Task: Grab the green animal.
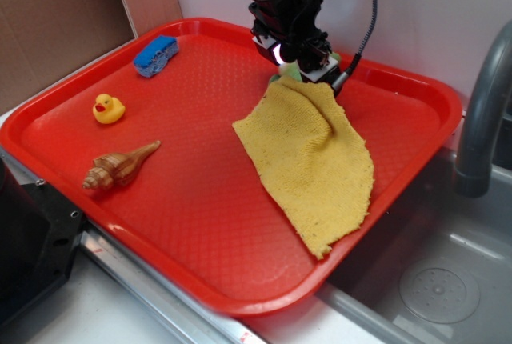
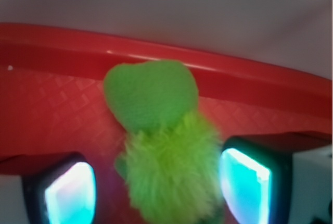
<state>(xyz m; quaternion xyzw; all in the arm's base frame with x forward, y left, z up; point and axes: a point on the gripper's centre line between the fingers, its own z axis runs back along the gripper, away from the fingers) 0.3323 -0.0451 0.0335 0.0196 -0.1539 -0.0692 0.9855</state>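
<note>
The green animal lies on the red tray close to its far rim. In the wrist view its darker rounded head points to the rim and its fuzzy lime body lies between my fingers. My gripper is open and straddles the body. The right pad is at the edge of the fuzz and the left pad stands apart from it. In the exterior view the gripper is low at the tray's back, and only a bit of the green animal shows under it.
A yellow knitted cloth lies on the tray, its top corner under the gripper. A yellow rubber duck, a seashell and a blue sponge sit at the left. A grey faucet and sink are at the right.
</note>
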